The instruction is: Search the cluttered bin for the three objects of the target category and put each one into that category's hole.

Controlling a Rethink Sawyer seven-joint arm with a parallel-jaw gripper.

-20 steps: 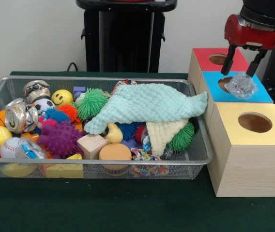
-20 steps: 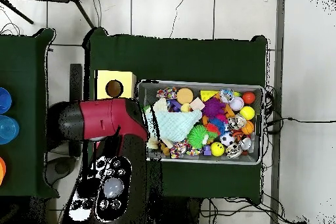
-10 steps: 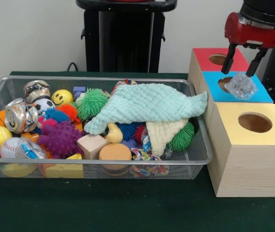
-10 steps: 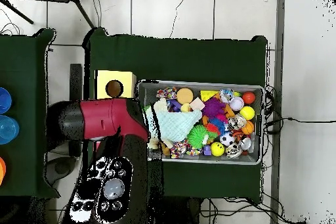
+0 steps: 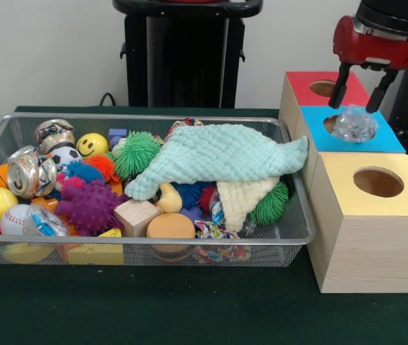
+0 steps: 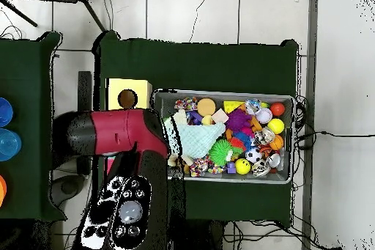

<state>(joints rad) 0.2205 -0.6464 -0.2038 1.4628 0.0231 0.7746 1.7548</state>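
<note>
Crumpled plastic: a clear, shiny, crinkled wad (image 5: 355, 123) sits on my blue box, over the rim of its round hole, part on the blue top.
My claw: it (image 5: 362, 93) hangs just above the wad, its two black fingers (image 5: 341, 85) spread wide and gripping nothing; the wad lies below the tips, and I cannot tell if they touch it.
Blue box: a wooden block with a blue top (image 5: 383, 142), standing between the other two.
Red box: the same block with a red top and a round hole (image 5: 301, 85), behind the blue one.
Yellow box: pale wood sides, yellow top, open round hole (image 5: 378, 182), nearest the camera.
Bin: a silver wire-mesh basket (image 5: 154, 251) on the green-covered table (image 5: 189, 309), just beside the boxes.
Bin cloth: a mint, quilted cloth (image 5: 218, 154) is draped over the middle, one corner reaching the box side.
Bin clutter: a crushed metal can (image 5: 31, 174), a purple spiky ball (image 5: 89, 206), a green fuzzy ball (image 5: 137, 152), a yellow smiley ball (image 5: 91, 144), a wooden cube (image 5: 136, 217).
</note>
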